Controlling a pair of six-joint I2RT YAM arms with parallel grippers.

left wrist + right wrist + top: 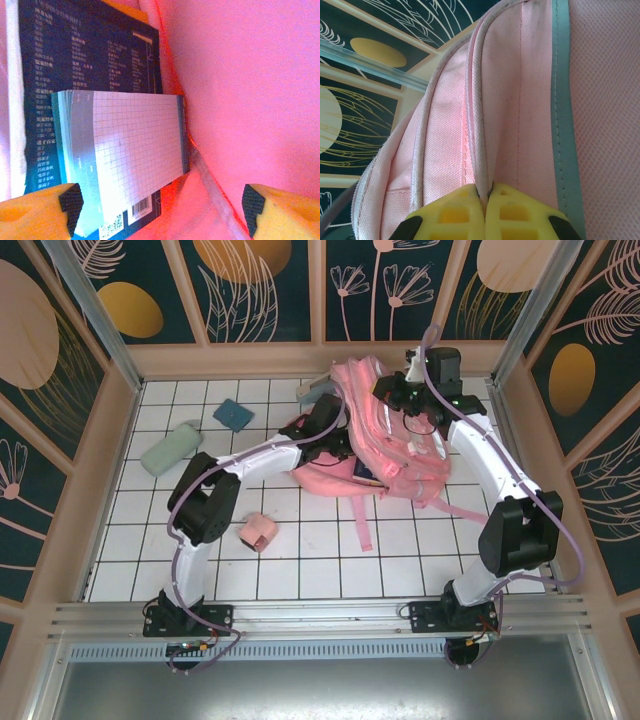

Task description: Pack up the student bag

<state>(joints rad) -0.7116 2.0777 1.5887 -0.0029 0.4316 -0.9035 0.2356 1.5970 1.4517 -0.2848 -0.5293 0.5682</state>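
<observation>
White tiles cover the table [300, 550], and the student bag [385, 445] lies at its far middle. Inside it the left gripper [162, 202] gapes wide, facing a grid notebook [135, 145] that lies against a dark book [85, 55]. The right gripper [485, 195] pinches the bag's seam. A mint case [171, 448], a blue pad [233, 414] and a small pink box [259, 532] lie to the left.

White tiled tabletop [300, 560] with dark grid lines across the middle of the frame; dark teal wall panels [270, 300], perhaps printed, with orange discs and pale plant drawings enclose it; aluminium rail [320, 612] along the bottom
</observation>
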